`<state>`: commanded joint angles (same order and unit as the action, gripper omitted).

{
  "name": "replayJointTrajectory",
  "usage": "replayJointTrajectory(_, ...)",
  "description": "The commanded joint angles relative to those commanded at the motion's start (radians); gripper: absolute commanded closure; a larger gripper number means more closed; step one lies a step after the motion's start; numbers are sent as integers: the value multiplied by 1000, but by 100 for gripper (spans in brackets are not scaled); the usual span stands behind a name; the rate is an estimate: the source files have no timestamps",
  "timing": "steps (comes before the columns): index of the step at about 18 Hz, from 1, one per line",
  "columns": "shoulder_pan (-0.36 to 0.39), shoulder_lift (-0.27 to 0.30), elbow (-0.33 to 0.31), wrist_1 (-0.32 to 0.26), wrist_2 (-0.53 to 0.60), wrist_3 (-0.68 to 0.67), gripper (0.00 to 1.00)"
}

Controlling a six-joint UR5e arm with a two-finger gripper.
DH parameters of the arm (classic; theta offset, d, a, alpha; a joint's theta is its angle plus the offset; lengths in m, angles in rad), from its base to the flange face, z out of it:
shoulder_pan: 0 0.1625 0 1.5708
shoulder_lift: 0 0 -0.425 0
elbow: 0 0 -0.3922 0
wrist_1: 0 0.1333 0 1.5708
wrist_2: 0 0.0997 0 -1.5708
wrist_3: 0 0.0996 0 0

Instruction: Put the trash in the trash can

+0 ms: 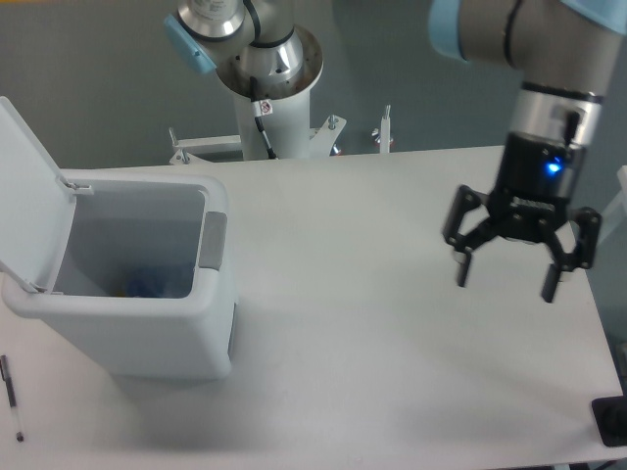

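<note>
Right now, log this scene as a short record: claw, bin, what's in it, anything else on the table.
claw: open, empty, above the table's right side
trash can: lid flipped up, grey latch panel on rim
bin contents: something bluish at the bottom, not identifiable
pen: on table, left of bin
loose trash on table: none visible
</note>
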<state>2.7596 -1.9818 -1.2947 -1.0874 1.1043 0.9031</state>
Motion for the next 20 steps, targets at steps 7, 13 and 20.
replayJointTrajectory(7,6,-12,-9,-114,117,183,0)
replayJointTrajectory(13,8,-11,-12,-151,143,249,0)
replayJointTrajectory(20,6,-11,-14,-189,247,327,0)
